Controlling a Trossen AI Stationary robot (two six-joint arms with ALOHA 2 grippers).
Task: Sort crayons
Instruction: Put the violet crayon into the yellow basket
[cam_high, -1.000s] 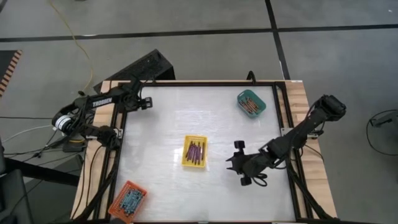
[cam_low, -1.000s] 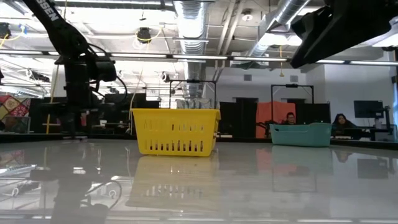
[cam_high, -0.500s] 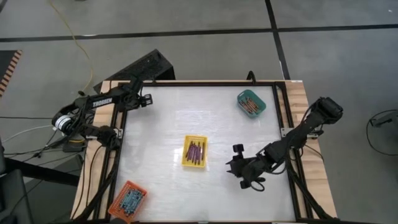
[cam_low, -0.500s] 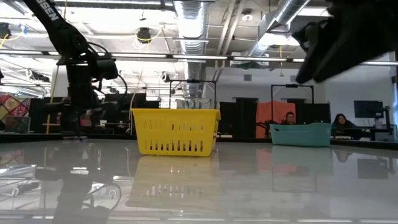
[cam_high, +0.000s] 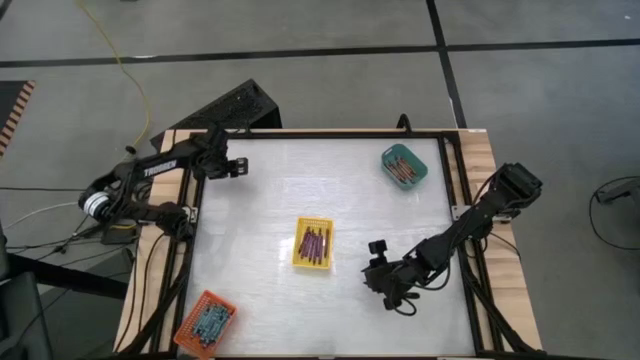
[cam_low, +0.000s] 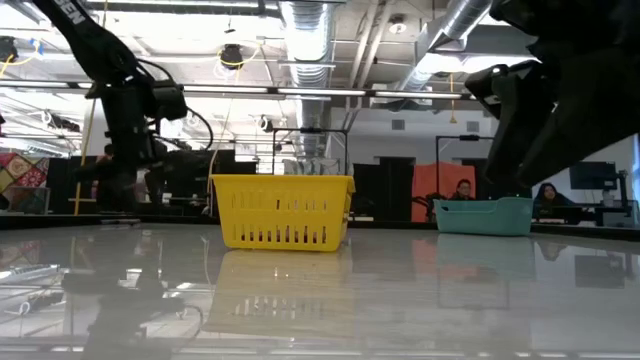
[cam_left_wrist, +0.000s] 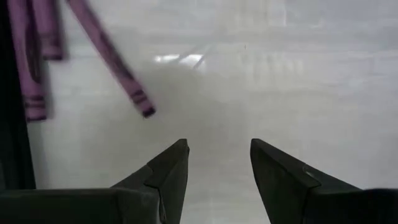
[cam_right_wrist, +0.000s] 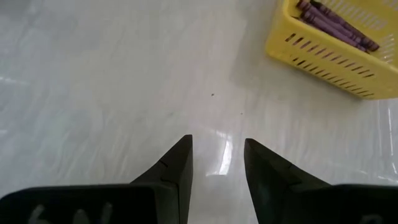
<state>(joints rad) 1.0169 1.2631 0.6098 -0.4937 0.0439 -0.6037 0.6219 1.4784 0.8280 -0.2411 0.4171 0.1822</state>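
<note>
Two sets of jaws stand parted with nothing held: the right gripper (cam_right_wrist: 217, 163) has a narrow gap between its fingers and hangs over bare white counter (cam_high: 280, 190), just beside the yellow tray (cam_high: 313, 244) at the counter's middle; the left gripper (cam_left_wrist: 219, 168) is likewise slightly open and empty, near the counter's far left corner, with purple strips, blurred, showing on the surface ahead of it in its wrist view.

Purple crayons (cam_high: 315, 243) lie side by side inside the yellow tray, also seen over its slotted wall in the right wrist view; reddish crayons (cam_high: 403, 166) fill the teal tray (cam_high: 389, 157) near the far right corner; bluish-grey crayons (cam_high: 209, 322) sit in the orange tray (cam_high: 190, 327) at the near left edge; the three trays are well apart from each other.

From the low view, the yellow tray stands upright mid-counter with the teal one farther off.
</note>
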